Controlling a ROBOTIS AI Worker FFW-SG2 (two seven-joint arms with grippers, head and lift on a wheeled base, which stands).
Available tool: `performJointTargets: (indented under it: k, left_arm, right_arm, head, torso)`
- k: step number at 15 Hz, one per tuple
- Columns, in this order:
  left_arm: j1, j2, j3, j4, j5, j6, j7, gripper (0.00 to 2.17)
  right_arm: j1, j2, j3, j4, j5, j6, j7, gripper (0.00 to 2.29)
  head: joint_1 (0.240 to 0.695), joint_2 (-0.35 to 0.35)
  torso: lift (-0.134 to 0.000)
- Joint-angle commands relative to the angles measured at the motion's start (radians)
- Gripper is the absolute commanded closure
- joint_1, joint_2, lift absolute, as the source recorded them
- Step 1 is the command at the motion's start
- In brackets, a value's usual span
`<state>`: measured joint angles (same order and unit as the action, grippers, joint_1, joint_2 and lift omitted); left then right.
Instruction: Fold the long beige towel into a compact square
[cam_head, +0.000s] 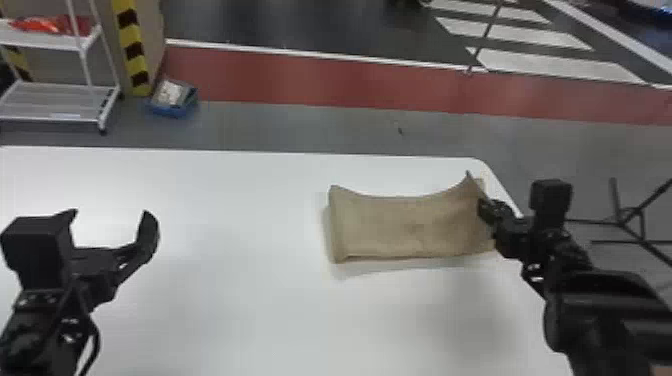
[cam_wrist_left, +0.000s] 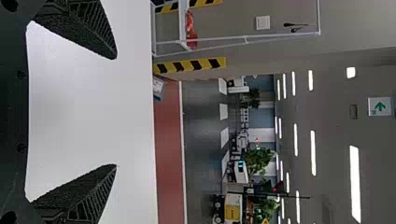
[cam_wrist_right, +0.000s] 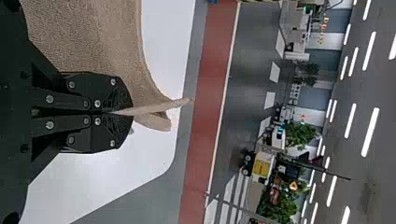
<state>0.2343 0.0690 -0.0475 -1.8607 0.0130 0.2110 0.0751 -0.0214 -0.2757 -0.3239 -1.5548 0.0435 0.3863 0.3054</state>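
Towel (cam_head: 400, 227), beige and softly creased, is laid lengthwise from left to right on the far right part of the white table (cam_head: 240, 310). Its far edge is bowed toward the near side between the two end corners, and a thin shadow is cast along its near edge. At its right end the cloth is gripped by the right hand (cam_head: 484, 210), whose fingers are pressed together on it; in the right wrist view a narrow flap is pushed out past their tips, and the cloth is drawn up there into a raised peak. The right arm is brought in over the table's right edge, close to the rounded far corner, so little tabletop is left beyond the towel on that side. Leftward, a wide stretch of white surface is left between the towel and the left hand (cam_head: 110, 217), which is held over the table's left part with its fingers spread wide around nothing. Past the straight far edge, grey floor is crossed by a red strip (cam_head: 310, 80) and white lines. At the far left are placed a white shelf cart (cam_head: 55, 102), a yellow-and-black striped column (cam_head: 132, 50) and a blue bin (cam_head: 172, 100); on the right, a thin black stand (cam_head: 631, 220) is set on the floor. In the left wrist view, a green and white sign (cam_wrist_left: 379, 106) is marked with an arrow.
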Motion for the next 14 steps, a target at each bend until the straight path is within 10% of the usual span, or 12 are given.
performJointTargets:
  k: [1,4,8,14]
  left_arm:
    - [-0.026,0.0,-0.017,0.025,-0.005,0.0,0.0,0.04]
    - [-0.047,0.0,-0.028,0.044,-0.008,0.0,0.0,0.04]
    - [-0.05,0.0,-0.028,0.052,-0.007,0.0,0.0,0.04]
    - [-0.05,-0.002,-0.061,0.051,-0.007,-0.006,0.005,0.04]
  right_arm:
    - [-0.015,-0.003,0.009,0.098,0.027,-0.046,-0.002,1.29]
    - [-0.025,-0.007,0.011,0.131,0.035,-0.059,-0.02,0.0]
    - [0.026,0.007,-0.029,0.048,0.01,-0.135,-0.144,0.06]
    - [0.152,0.038,-0.014,-0.14,-0.088,-0.138,-0.066,0.19]
  head:
    - [0.695,-0.239]
    - [0.695,-0.253]
    - [0.695,-0.278]
    - [0.695,-0.269]
  torso:
    - [-0.119]
    - [-0.119]
    - [-0.119]
    - [-0.119]
